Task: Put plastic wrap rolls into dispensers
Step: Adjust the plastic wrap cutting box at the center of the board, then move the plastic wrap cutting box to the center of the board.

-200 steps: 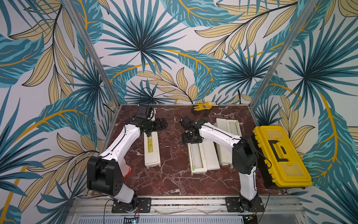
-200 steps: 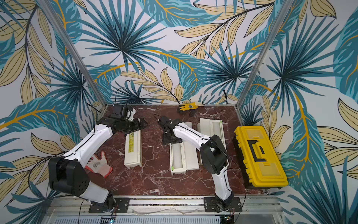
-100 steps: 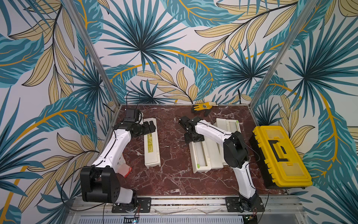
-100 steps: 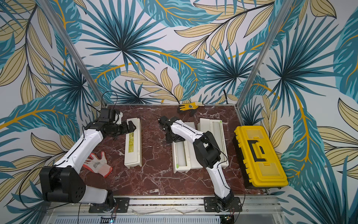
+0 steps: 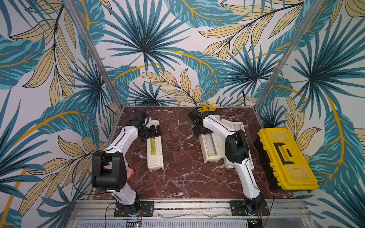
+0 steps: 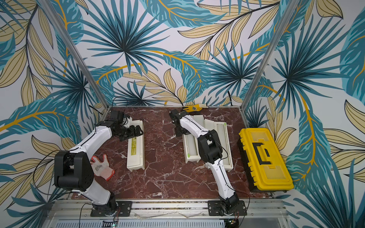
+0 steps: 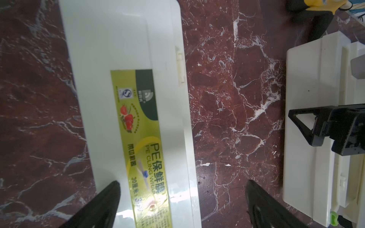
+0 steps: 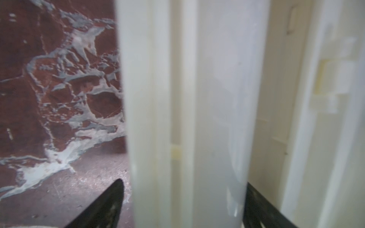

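The yellow-green label (image 7: 139, 138) on the closed lid of the cream dispenser (image 7: 110, 43) reads "PE保鲜膜" above "PE CLING WRAP", has a smaller line beginning "30厘米" and a small blue "S" mark, and its remaining fine print is too blurred to read.

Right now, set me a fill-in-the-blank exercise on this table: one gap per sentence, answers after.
1. The dispenser below the left claw has its lid ____.
2. Its label reads PE CLING ____.
3. The toolbox is coloured ____.
4. Counting that one, the cream dispensers on the table number ____.
Missing words: closed; WRAP; yellow; three.
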